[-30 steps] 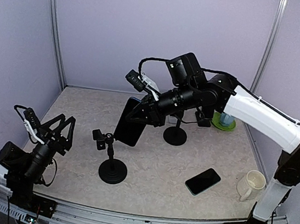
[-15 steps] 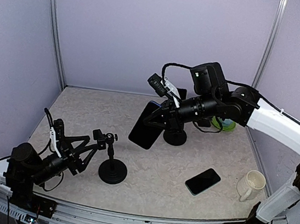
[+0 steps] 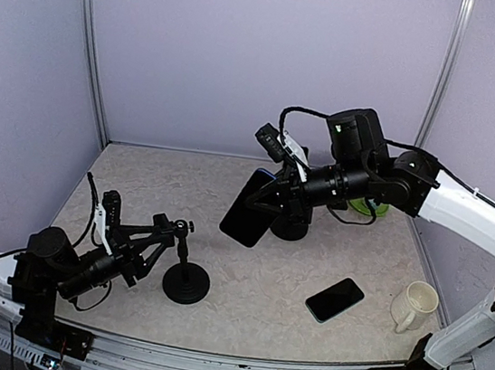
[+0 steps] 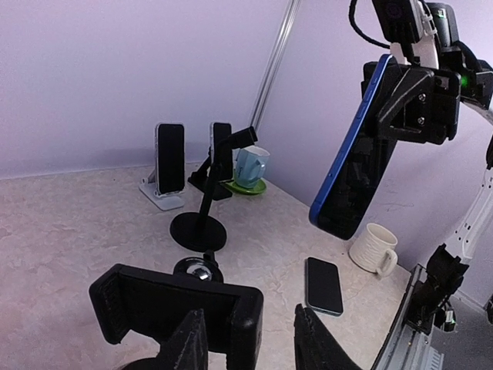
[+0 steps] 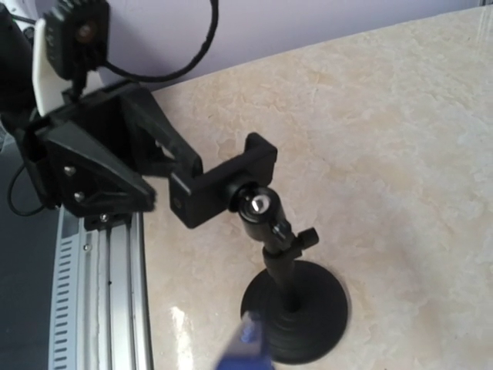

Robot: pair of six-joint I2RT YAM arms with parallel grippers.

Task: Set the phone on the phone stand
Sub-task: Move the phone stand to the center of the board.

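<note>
The phone [image 3: 248, 209], dark with a blue edge, hangs tilted in the air, and my right gripper [image 3: 270, 197] is shut on its upper part. In the left wrist view the phone [image 4: 356, 150] is high at the right. The phone stand [image 3: 185, 281] has a round black base, a thin post and a black clamp [image 3: 172, 226] on top. My left gripper [image 4: 250, 348] stands open astride the clamp's [image 4: 176, 310] right end, with a gap at the right finger [image 4: 314, 347]. The right wrist view looks down on the stand [image 5: 295, 307]; only a blue blur of the phone [image 5: 245, 348] shows there.
A second black stand [image 3: 289, 226] is behind the held phone. Another phone [image 3: 335, 299] lies flat at the front right, beside a white mug [image 3: 414, 305]. A cup on a green saucer [image 3: 369, 204] sits at the back right. Two more phones stand propped at the back [image 4: 170, 158].
My left arm has swung forward and right to the stand's clamp, its jaws narrowing round it. The right arm has carried the phone right, away from the stand.
</note>
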